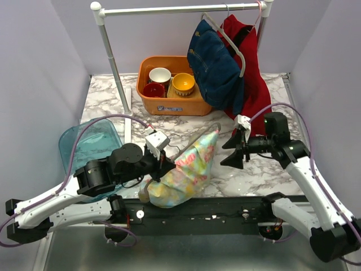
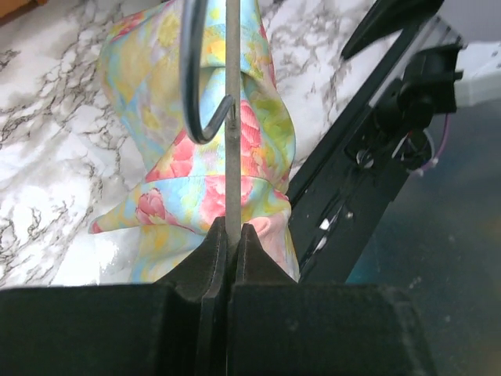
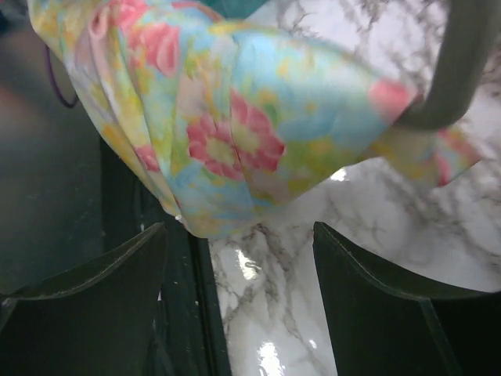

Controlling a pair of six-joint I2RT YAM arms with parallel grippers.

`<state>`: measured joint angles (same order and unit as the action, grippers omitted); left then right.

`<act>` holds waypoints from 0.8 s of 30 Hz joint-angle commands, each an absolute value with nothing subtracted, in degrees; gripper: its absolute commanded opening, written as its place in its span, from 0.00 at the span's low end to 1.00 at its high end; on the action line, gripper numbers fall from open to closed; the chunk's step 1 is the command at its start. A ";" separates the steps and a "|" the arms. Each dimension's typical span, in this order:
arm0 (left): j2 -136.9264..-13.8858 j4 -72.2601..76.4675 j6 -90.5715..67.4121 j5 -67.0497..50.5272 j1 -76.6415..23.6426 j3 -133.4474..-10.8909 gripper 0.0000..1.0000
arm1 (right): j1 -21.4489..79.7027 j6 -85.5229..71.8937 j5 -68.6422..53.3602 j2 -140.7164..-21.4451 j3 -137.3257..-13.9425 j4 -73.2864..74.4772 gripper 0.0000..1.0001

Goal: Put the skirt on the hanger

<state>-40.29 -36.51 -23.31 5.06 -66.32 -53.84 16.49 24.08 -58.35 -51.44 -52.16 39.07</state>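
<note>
One pastel floral fabric skirt [image 1: 190, 166] hangs bunched in the air above the white marble-patterned counter [image 1: 113, 96], directly between my two sets of jaws and close to the near edge. A thin grey hanger [image 2: 232, 117] crosses it. The left jaws are pinched tight on its straight rod, with the curved hook just past their tips and the skirt spread behind. The right jaws stand wide apart with nothing in them, pointing at the skirt's raised end. From their wrist view I see the fabric just ahead of the tips, and a thicker grey stretch of the hanger meets the cloth beyond the right-hand finger.

Farther out from both jaws, an orange plastic tub [image 1: 169, 107] holds a white bowl [image 1: 160, 74], a red bowl [image 1: 153, 89] and a yellow bowl [image 1: 183, 83]. Beyond the right jaws, a blue denim garment [image 1: 214, 68] and a red garment [image 1: 251, 79] hang from the white rail [image 1: 180, 9]. Outside the left jaws sits a clear teal plastic bin [image 1: 93, 144].
</note>
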 commanded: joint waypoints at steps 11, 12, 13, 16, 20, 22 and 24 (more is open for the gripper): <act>-42.10 -33.22 -28.04 10.99 -66.01 -62.66 0.00 | 16.17 10.47 -71.63 -59.24 -45.00 19.26 0.80; -42.19 -33.31 -28.04 10.81 -65.92 -62.75 0.00 | 16.17 9.85 -72.24 -59.15 -44.83 18.73 0.80; -42.10 -33.22 -27.86 10.46 -65.92 -63.10 0.00 | 16.26 9.32 -72.86 -59.06 -44.91 18.20 0.79; -42.01 -33.13 -27.95 9.93 -65.92 -63.89 0.00 | 16.26 7.91 -73.13 -59.32 -44.56 16.35 0.77; -41.84 -33.22 -27.77 9.58 -65.92 -64.42 0.00 | 16.26 8.17 -71.46 -59.85 -45.52 17.40 0.75; -42.27 -34.01 -27.69 9.14 -65.92 -64.69 0.00 | 16.17 8.79 -68.84 -59.33 -46.84 18.10 0.75; -42.36 -34.71 -27.68 9.32 -65.92 -64.69 0.00 | 16.17 8.70 -66.98 -58.98 -47.81 18.20 0.75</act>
